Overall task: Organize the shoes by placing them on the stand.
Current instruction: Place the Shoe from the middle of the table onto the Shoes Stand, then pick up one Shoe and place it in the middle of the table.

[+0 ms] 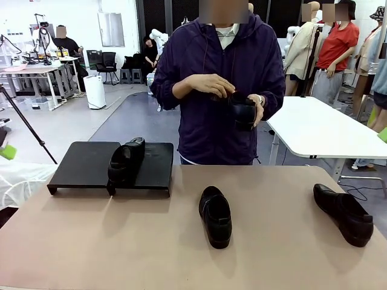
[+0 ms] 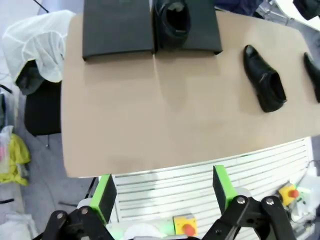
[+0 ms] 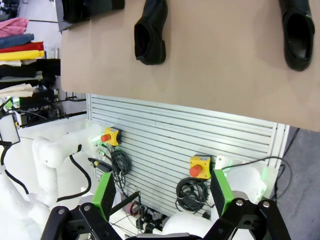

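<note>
1. One loafer [image 1: 126,162] stands on the black stand [image 1: 84,164], right of its middle.
2. A second loafer [image 1: 216,215] lies mid-desk [image 1: 121,241]. A third loafer [image 1: 343,213] lies near the desk's right edge.
3. The person's hands [image 1: 208,84] hold a fourth loafer [image 1: 243,112].
4. The left gripper [image 2: 161,175] and right gripper [image 3: 162,176] are spread wide and empty.

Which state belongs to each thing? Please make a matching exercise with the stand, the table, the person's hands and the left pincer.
Things:
1. stand
2. table
3. person's hands
4. left pincer

States:
A. open, holding nothing
B. two shoes lie directly on it
C. one shoe rests on it
D. holding a fourth shoe above the far edge

Pairs: 1-C, 2-B, 3-D, 4-A
</note>
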Motion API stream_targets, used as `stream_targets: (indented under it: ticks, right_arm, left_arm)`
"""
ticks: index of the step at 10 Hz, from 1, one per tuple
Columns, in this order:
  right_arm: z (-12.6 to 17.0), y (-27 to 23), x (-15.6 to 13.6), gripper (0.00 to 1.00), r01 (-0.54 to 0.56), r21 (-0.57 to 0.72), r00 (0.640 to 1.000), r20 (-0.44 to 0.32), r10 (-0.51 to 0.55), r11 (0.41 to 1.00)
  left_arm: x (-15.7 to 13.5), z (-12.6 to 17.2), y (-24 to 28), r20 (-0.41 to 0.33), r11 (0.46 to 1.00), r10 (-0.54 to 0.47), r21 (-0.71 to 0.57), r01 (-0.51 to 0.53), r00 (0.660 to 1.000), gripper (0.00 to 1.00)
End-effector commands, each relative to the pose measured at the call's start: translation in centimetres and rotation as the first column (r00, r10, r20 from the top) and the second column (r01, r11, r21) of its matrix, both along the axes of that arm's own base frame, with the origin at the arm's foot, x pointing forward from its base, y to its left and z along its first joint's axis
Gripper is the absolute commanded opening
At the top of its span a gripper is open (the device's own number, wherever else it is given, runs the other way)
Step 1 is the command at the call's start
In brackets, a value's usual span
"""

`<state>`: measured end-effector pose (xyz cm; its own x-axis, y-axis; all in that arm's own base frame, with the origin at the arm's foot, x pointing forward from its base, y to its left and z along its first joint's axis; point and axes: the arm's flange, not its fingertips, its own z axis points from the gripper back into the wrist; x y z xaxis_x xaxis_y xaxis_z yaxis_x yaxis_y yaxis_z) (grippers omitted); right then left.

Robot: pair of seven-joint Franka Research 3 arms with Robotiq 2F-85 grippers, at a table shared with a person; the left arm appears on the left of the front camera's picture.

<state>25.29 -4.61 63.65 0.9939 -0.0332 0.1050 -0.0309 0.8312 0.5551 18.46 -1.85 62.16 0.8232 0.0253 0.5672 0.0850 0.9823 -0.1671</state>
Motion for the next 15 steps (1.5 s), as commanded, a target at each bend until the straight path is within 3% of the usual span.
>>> stream_targets:
  ticks: [1,12,13,14,15]
  right_arm:
    - [0.2,-0.2,0.0,1.00,-0.022,0.014,1.000,0.013,0.022,1.000]
    - [0.0,0.0,0.0,1.00,0.000,0.000,1.000,0.000,0.000,1.000]
    - [-3.4,4.3,3.5,1.00,-0.090,-0.313,0.996,-0.054,0.076,0.946]
    - [-6.3,5.2,5.2,1.00,-0.194,-0.357,0.981,-0.065,0.183,0.914]
    - [-9.0,4.8,6.4,1.00,-0.206,-0.427,0.976,-0.032,0.213,0.880]
  left_arm:
    - [1.1,-0.9,0.2,-0.014,1.000,-0.020,-0.023,0.020,1.000,1.00]
    - [1.1,-0.9,0.2,-0.014,1.000,-0.020,-0.023,0.020,1.000,1.00]
    - [1.1,-0.9,0.2,-0.014,1.000,-0.020,-0.023,0.020,1.000,1.00]
    - [1.1,-0.9,0.2,-0.014,1.000,-0.020,-0.023,0.020,1.000,1.00]
    - [1.1,-0.9,0.2,-0.014,1.000,-0.020,-0.023,0.020,1.000,1.00]
